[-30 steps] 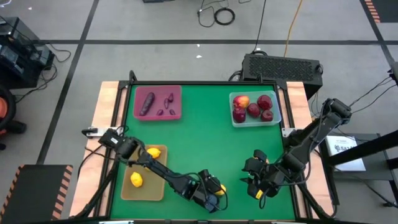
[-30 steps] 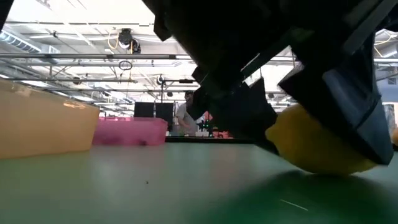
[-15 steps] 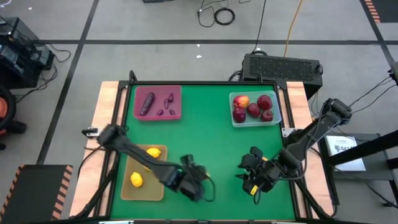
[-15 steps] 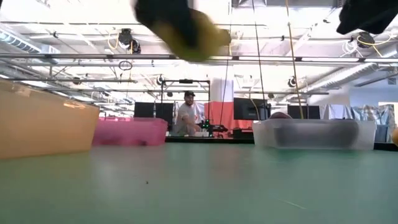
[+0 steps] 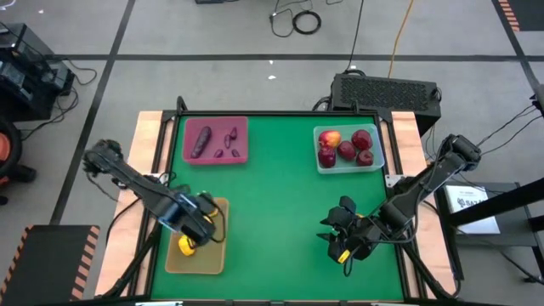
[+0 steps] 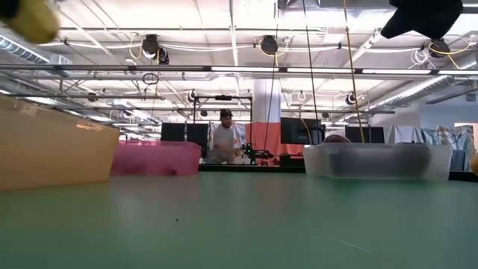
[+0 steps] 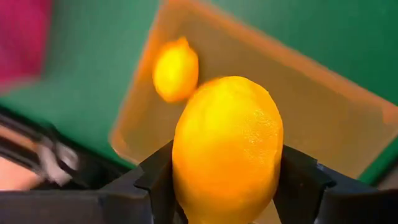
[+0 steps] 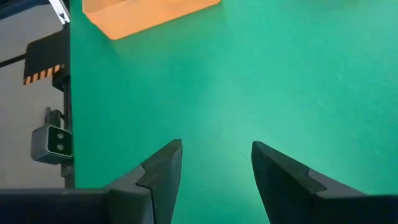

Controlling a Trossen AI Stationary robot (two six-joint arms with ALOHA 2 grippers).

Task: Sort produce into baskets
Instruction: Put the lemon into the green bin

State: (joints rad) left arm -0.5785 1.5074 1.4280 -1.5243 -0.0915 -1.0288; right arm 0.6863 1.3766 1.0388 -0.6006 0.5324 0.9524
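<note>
My left gripper (image 5: 194, 221) hangs over the tan-yellow tray (image 5: 217, 255) at the near left, pointing down, shut on a yellow lemon (image 7: 227, 149). Another lemon (image 5: 185, 247) lies in that tray. The pink tray (image 5: 240, 127) at the far left holds dark purple vegetables (image 5: 201, 140). Red apples (image 5: 347, 150) fill the clear tray (image 5: 379, 161) at the far right. Over the green table near its right front, my right gripper (image 5: 342, 245) stands open with nothing between its fingers (image 8: 165, 171). My left gripper pinches the lemon between its two fingers, which lie on its two opposite sides (image 7: 180, 180). The fingers come from above, pointing down. The lemon is lifted clear, above the tan-yellow tray's floor (image 7: 311, 112).
Bare green table lies between the trays and around my right gripper. A black box (image 5: 387, 89) sits past the table's far edge. In the low view a person (image 6: 224, 142) stands in the room beyond the table.
My left gripper has lifted the lemon off the table near the middle of the near edge. It has carried it up and toward the left edge, over the tan-yellow tray, tipping until it points straight down.
</note>
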